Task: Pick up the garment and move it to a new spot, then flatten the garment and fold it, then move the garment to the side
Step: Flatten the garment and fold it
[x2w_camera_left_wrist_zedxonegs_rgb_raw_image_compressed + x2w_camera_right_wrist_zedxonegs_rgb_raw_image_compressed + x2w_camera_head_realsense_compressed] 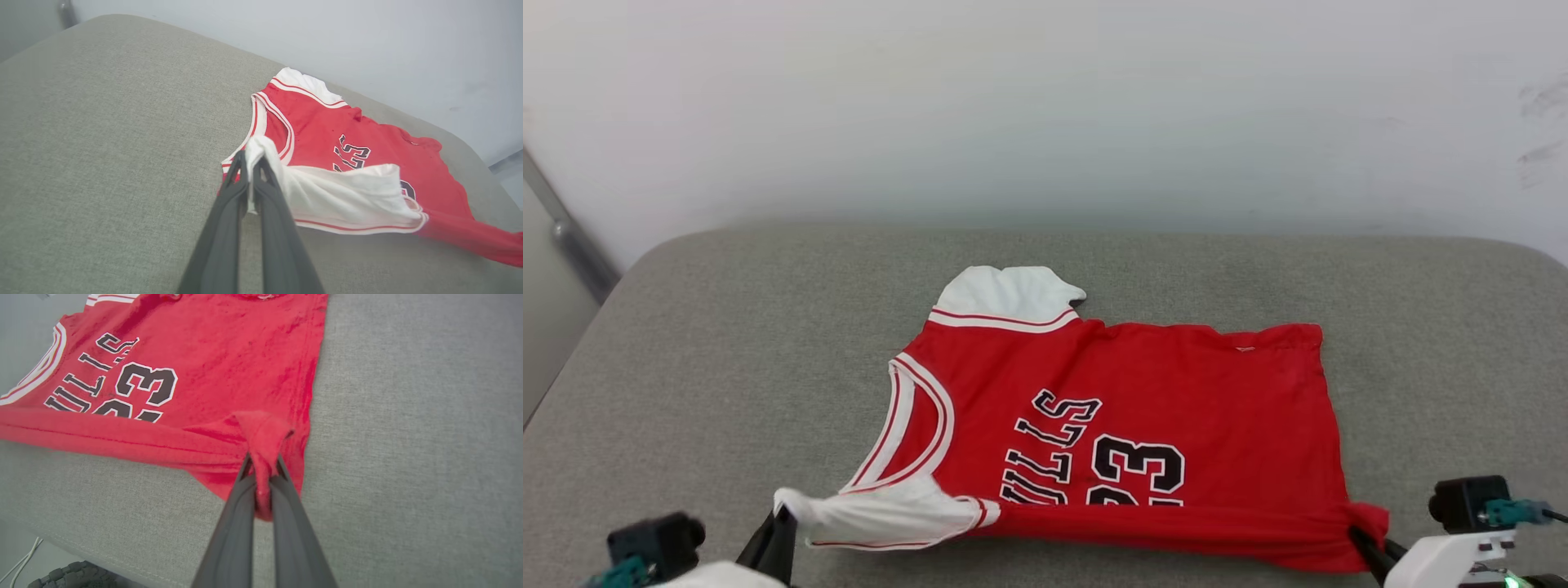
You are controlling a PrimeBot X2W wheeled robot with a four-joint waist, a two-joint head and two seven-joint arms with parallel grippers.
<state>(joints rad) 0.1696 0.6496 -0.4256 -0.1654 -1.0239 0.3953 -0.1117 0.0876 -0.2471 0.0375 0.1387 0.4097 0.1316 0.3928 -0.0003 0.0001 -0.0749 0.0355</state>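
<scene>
Red "BULLS 23" jersey (1176, 392), front up on a grey fabric-covered tabletop (727, 343), near edge held at both ends.

The jersey is laid sideways at the tabletop's middle, collar to the left, hem to the right. The near white sleeve (882, 510) is clamped in the left claw (783, 523), and the near hem corner (1368, 518) in the right claw (1360, 539). A lengthwise fold is judged to be in hand: both ends are best carried level and taut toward the far sleeve (1009, 290), so that the crease is kept straight.
</scene>
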